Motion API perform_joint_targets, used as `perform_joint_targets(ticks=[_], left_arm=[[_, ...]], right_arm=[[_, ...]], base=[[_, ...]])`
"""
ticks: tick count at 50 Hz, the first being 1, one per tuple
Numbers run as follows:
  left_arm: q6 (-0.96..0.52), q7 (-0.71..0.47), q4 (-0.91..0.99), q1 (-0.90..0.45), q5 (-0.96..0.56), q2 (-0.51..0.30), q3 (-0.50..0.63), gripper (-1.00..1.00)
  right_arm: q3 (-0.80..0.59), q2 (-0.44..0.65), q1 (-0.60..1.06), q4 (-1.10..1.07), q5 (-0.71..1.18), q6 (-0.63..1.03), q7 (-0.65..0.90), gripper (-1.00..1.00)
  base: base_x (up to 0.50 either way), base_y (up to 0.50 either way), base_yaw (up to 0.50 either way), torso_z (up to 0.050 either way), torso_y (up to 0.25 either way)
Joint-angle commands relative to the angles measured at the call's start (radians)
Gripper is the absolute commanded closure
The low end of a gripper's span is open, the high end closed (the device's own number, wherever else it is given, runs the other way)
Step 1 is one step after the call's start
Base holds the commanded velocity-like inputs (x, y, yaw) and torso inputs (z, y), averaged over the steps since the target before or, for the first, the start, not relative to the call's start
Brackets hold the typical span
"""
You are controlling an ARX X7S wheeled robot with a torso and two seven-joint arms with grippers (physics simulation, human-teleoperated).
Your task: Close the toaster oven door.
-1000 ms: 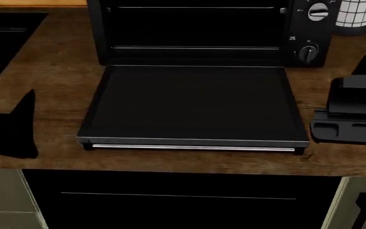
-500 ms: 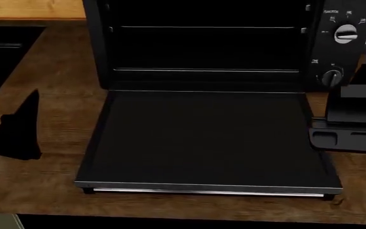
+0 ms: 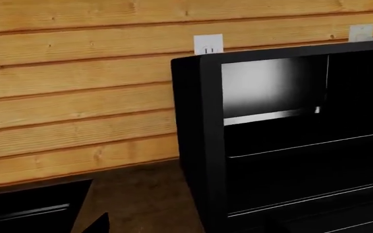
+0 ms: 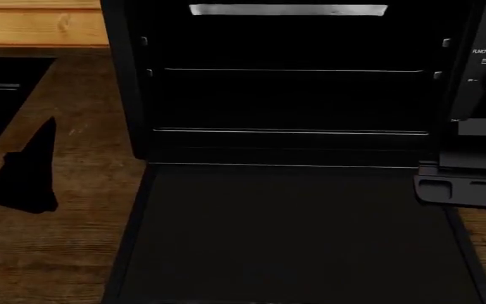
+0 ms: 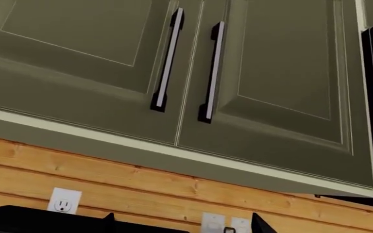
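Note:
The toaster oven (image 4: 285, 95) stands on the wooden counter with its cavity and rack rails showing. The toaster oven door (image 4: 293, 234) lies flat, folded down toward me; its handle edge is cut off below the head view. The control strip (image 4: 483, 63) shows at the right. My left gripper (image 4: 23, 171) hovers over the counter left of the door, apart from it. In the left wrist view (image 3: 183, 228) one fingertip (image 3: 99, 224) shows far to one side, beside the oven (image 3: 199, 145). My right gripper (image 4: 467, 183) is held high above the door, open and empty; its view (image 5: 183, 221) faces the wall.
A black recessed area (image 4: 7, 76) is set into the wooden counter (image 4: 74, 253) at the far left. A wood plank wall (image 3: 76, 97) with an outlet (image 3: 208, 43) is behind the oven. Green upper cabinets (image 5: 271, 73) hang above.
The head view has closed in on the oven: it and the door look larger, and the door's handle edge has slid out at the bottom. The door still lies flat.

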Motion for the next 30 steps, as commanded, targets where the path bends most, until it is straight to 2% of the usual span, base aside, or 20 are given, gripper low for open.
perform_joint_targets(ticks=[1,7,14,20,30], left_arm=[[0.114,0.093,-0.007,0.018,0.018,-0.059,0.026,-1.0],[0.423,0.265,-0.053,0.054,0.213,-0.221,0.161,-1.0],[0.568,0.373,-0.093,0.017,0.388,-0.369,0.283,-1.0],[0.729,0.452,-0.154,0.01,0.535,-0.471,0.393,-1.0],[1.029,0.521,-0.28,-0.05,0.707,-0.586,0.483,-1.0]], right_arm=[[-0.029,0.021,0.013,0.001,0.005,-0.029,0.012,-1.0],[-0.026,0.048,0.014,-0.005,0.027,-0.047,0.028,-1.0],[-0.049,0.062,0.021,-0.006,0.029,-0.066,0.039,-1.0],[-0.066,0.081,0.018,-0.007,0.028,-0.092,0.05,-1.0],[-0.089,0.113,0.0,-0.009,0.016,-0.14,0.062,-1.0]], base=[[0.0,0.0,0.0,0.0,0.0],[0.0,0.0,0.0,0.0,0.0],[0.0,0.0,0.0,0.0,0.0],[0.0,0.0,0.0,0.0,0.0],[0.0,0.0,0.0,0.0,0.0]])
